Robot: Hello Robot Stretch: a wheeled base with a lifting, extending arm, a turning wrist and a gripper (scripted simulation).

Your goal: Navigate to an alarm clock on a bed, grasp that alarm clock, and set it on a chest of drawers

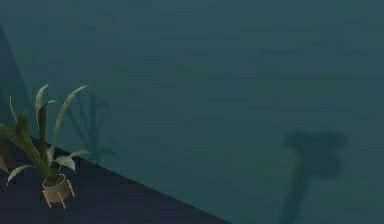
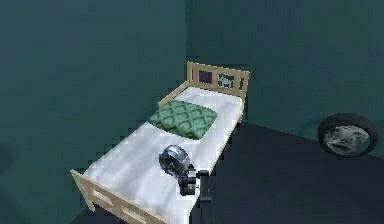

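Observation:
A wooden-framed bed (image 2: pixel 100 192) with a white sheet and a green patterned pillow (image 2: pixel 185 117) stands against the teal wall in the arm side view. Toward the bed's near edge is a small round grey-blue thing (image 2: pixel 175 157), in shape like an alarm clock. The gripper (image 2: pixel 188 182) shows just below and right of it, at the end of the dark arm that rises from the bottom edge. The round thing is right by the fingers, so I cannot tell whether the gripper holds anything.
A tyre (image 2: pixel 350 135) leans against the wall at the arm side view's right, with dark floor between it and the bed. In the forward view a potted plant (image 1: pixel 45 150) on a small wooden stand is at the lower left, before a teal wall (image 1: pixel 230 90).

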